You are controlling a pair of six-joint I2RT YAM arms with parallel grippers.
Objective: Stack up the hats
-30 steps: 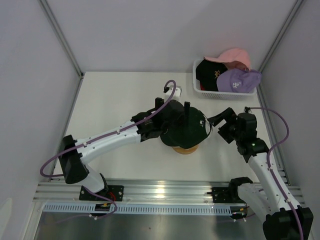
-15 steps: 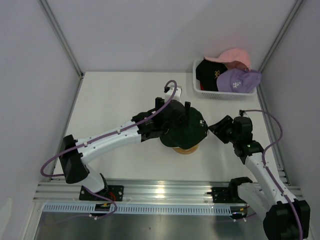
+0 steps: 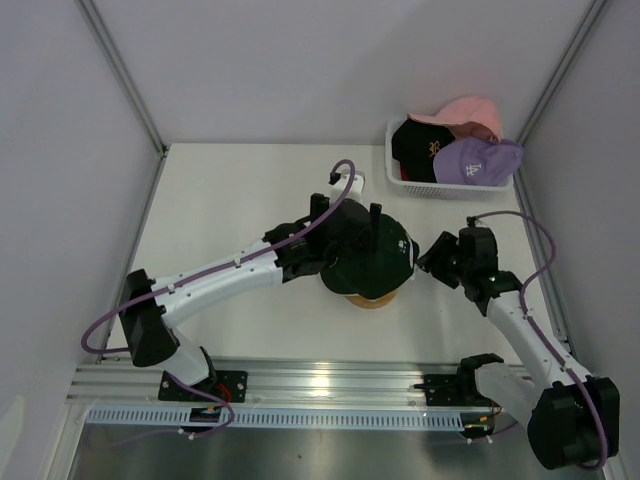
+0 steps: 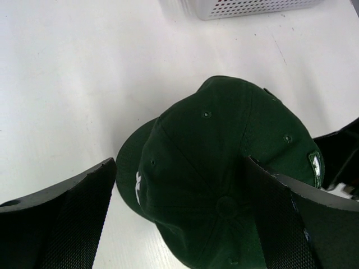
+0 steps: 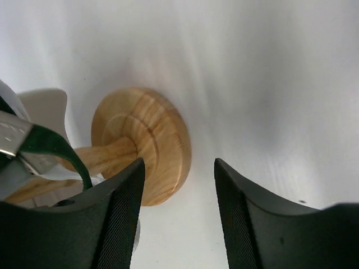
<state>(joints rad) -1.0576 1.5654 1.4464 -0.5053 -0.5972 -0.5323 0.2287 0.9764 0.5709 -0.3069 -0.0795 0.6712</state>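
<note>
Likely the worst slip is a skewed pinch: the left tool [image 4: 179, 163] hangs wide open astride the green cap [image 4: 224, 168], which sits crown-up on the wooden stand [image 5: 148, 140] mid-bench [image 3: 230, 190], and an off-centre squeeze could drag it off or tip the stand. The right tool [image 5: 178, 163], also open, sits by the stand's base near the cap's back strap. The cap's long axis runs left-right, brim toward the left arm.

1. The right gripper [image 3: 432, 262] is still just beside the cap's [image 3: 372, 262] right edge, a little lower, with its jaws apart.
2. The right arm [image 3: 525, 320] has come down.
3. The cap's right edge, pulled out before, now lies closer over the stand [image 3: 372, 299].
</note>
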